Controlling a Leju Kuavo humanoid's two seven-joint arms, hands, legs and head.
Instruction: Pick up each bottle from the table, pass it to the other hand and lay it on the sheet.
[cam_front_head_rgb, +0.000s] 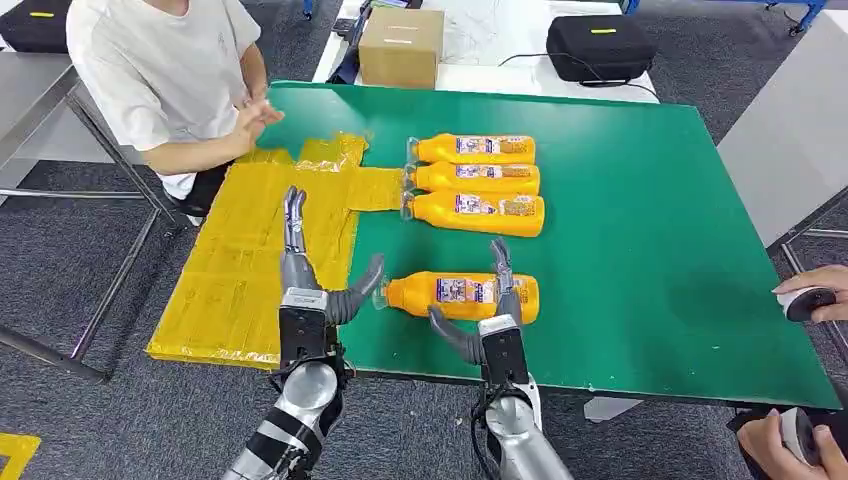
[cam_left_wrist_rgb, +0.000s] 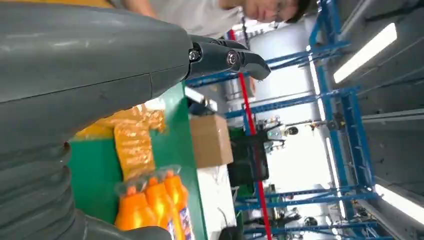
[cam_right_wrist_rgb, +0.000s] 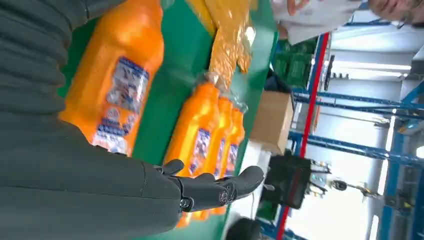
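Observation:
Several orange bottles lie on the green table. Three lie side by side in a row, also visible in the left wrist view and the right wrist view. A fourth bottle lies apart, near the front edge. My right hand hovers over this bottle with fingers spread, holding nothing. My left hand is open over the yellow sheet, its thumb pointing toward the bottle's cap.
A person sits at the table's far left corner, hands near the sheet. Another person's hands hold a device at the right. A cardboard box and a black case stand on the table behind.

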